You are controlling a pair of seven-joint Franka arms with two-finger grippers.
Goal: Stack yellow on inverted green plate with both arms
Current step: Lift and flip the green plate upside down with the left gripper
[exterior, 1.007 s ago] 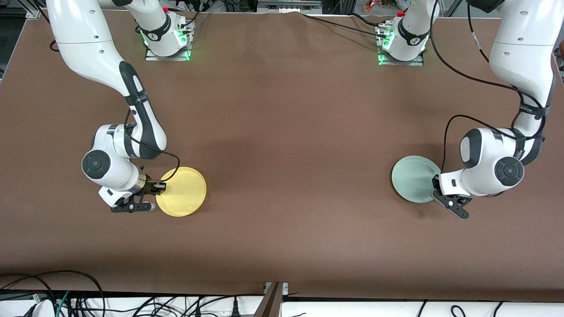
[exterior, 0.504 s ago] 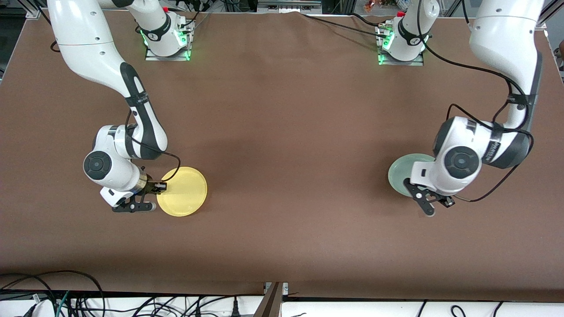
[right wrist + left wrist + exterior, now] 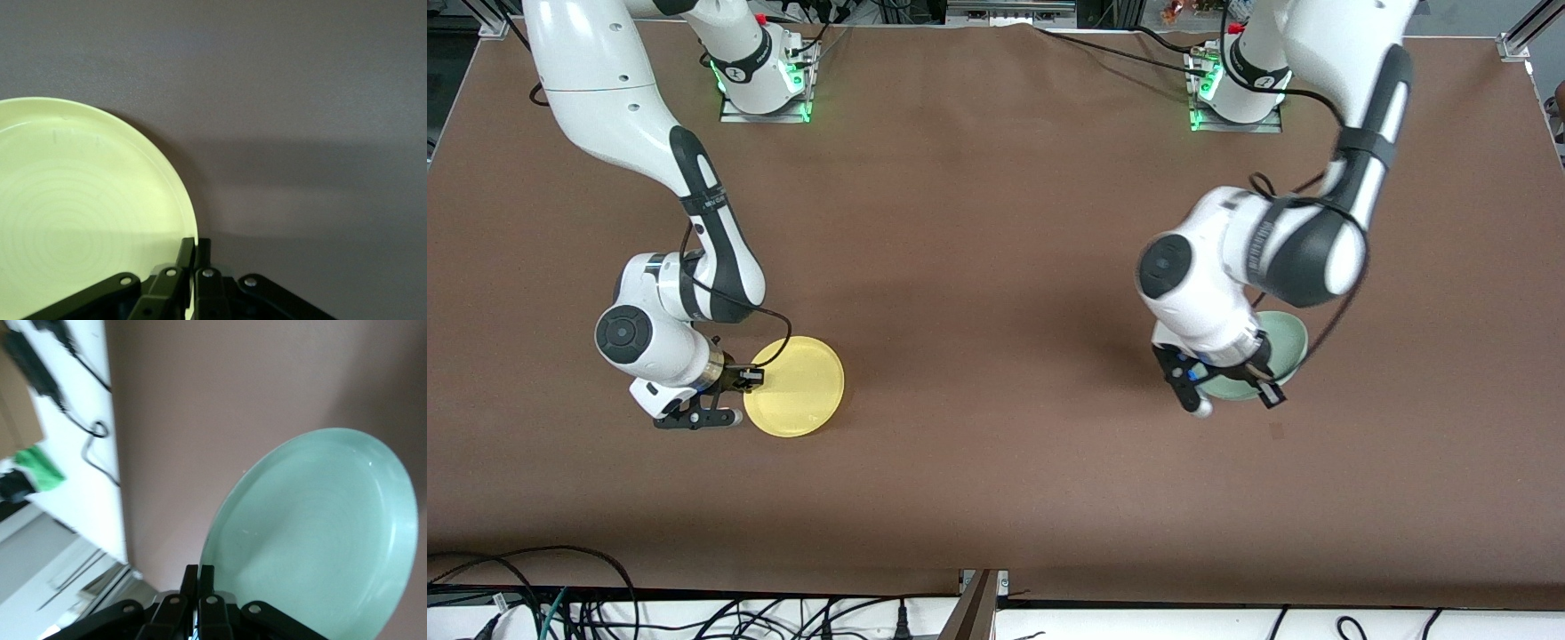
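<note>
The yellow plate (image 3: 796, 387) lies on the brown table toward the right arm's end. My right gripper (image 3: 744, 379) is shut on its rim, low at the table; the right wrist view shows the fingers closed on the plate's edge (image 3: 87, 213), with the gripper (image 3: 195, 248) at that rim. My left gripper (image 3: 1243, 368) is shut on the rim of the green plate (image 3: 1282, 345) and holds it tilted above the table toward the left arm's end. The left wrist mostly hides the plate. In the left wrist view the gripper (image 3: 199, 577) pinches the green plate (image 3: 320, 533) at its edge.
The brown table (image 3: 996, 267) stretches wide between the two plates. The arm bases (image 3: 765, 80) stand at the edge farthest from the front camera. Cables (image 3: 560, 596) run along the nearest edge.
The left arm has swung toward the table's middle and turned its wrist, lifting and tilting the green plate. The right arm and the yellow plate have barely moved.
</note>
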